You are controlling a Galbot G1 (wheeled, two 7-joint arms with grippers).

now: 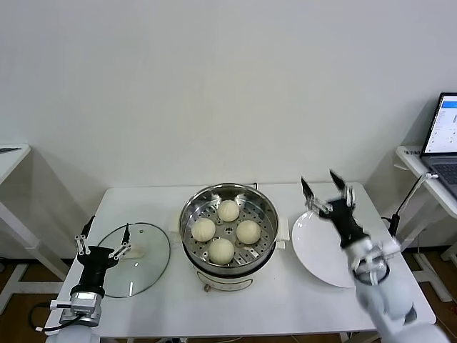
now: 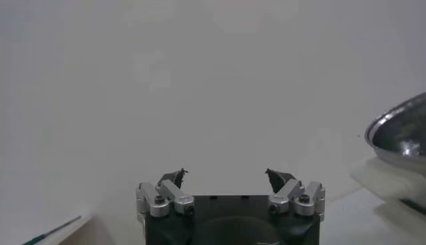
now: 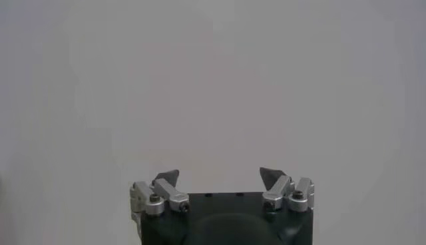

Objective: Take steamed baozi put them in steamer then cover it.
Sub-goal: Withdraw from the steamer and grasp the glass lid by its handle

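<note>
While all four steamed baozi (image 1: 226,231) sit on the perforated tray inside the steamer (image 1: 228,236), the pot stands uncovered at the middle of the white table (image 1: 285,304). The buns form a loose ring: one toward the wall, one toward the robot, and one on each side, none stacked on another. The steamer's polished rim also shows at the edge of the left wrist view (image 2: 399,130).

A clear glass lid (image 1: 136,268) lies flat on the table to the robot's left of the steamer, close to it. The left gripper (image 1: 104,246) hovers at the lid's left edge with its fingers spread wide and nothing between them; the left wrist view confirms the broad gap between the dark fingertips (image 2: 178,176).

A flat white plate (image 1: 321,250), bare of buns, rests on the table to the robot's right of the steamer, just beside its white handle. The right gripper (image 1: 325,189) is raised above the plate's far edge, pointing up toward the wall, fingers likewise wide apart and holding nothing; the right wrist view shows only its splayed fingertips (image 3: 166,177) against the plain wall.

A laptop (image 1: 444,139) stands on a separate side desk at the far right.
</note>
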